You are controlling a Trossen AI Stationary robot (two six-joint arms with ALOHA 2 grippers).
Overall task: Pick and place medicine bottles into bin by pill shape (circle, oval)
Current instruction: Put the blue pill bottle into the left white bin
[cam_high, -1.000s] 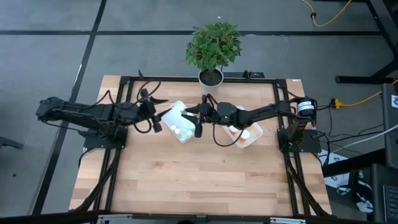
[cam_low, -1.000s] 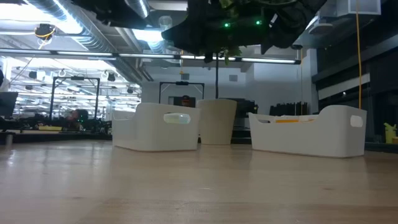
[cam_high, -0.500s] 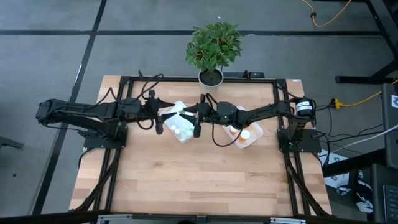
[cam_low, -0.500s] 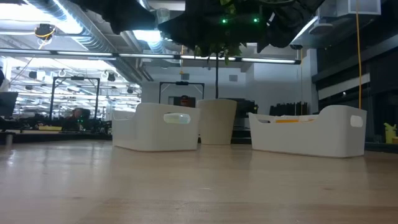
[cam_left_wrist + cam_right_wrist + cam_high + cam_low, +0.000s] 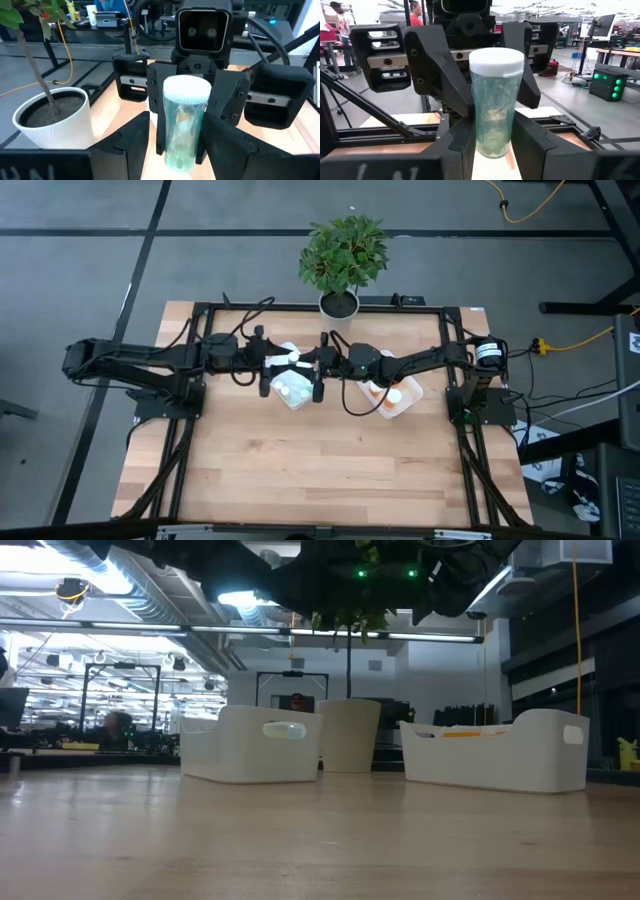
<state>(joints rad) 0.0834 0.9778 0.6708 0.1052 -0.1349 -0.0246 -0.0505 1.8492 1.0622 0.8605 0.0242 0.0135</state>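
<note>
Table (image 5: pixel 300 470) of pale wood, both arms meeting above its far middle.

Left to right, high view:
- Left gripper (image 5: pixel 280 366) reaches in from the left, above the left bin (image 5: pixel 290 398). White caps of several bottles (image 5: pixel 290 391) show inside the bin.
- Right gripper (image 5: pixel 308 367) reaches across from the right and faces the left one nose to nose.
- Right bin (image 5: pixel 404 396), under the right arm, shows orange contents and white caps.
- Potted plant (image 5: pixel 343 255) stands at the far edge, behind the two grippers.

Wrist views add what the high view cannot resolve:
- A pale teal bottle (image 5: pixel 496 107) with a white cap stands upright in the air between the grippers. Small pills lie at its bottom; their shape I cannot tell.
- The right gripper's jaws pinch the bottle's body.
- The left gripper's fingers (image 5: pixel 432 65) stand spread, one on either side of the bottle. Whether they touch it I cannot tell.
- Two people (image 5: pixel 415 12) stand in the room behind.

Writing: pale lettering on each gripper's body at the near edge of its own wrist view, too blurred to read.

Low view: both bins seen side-on on the table, the arms only dark shapes overhead; the bottle cannot be made out there.
</note>
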